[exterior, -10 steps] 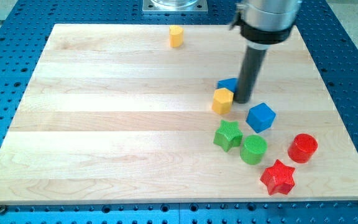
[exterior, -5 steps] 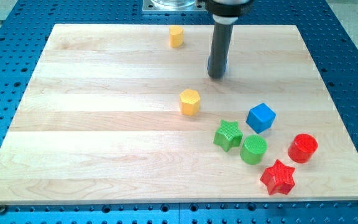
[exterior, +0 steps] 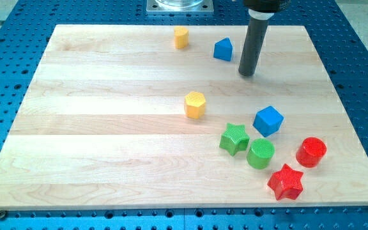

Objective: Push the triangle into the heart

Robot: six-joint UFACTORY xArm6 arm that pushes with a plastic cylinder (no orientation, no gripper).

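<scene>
My tip [exterior: 247,73], a bare rod holding nothing, sits just right of the blue triangle [exterior: 223,50], placed to shove it left toward the yellow heart [exterior: 181,38].

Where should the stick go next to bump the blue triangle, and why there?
Probably nudge my tip a little toward the view's left, into the blue triangle. The tip sits just to the triangle's right and slightly below it, not touching. The yellow block near the view's top, likely the heart, lies left of the triangle, so a leftward push should send it that way.
</scene>
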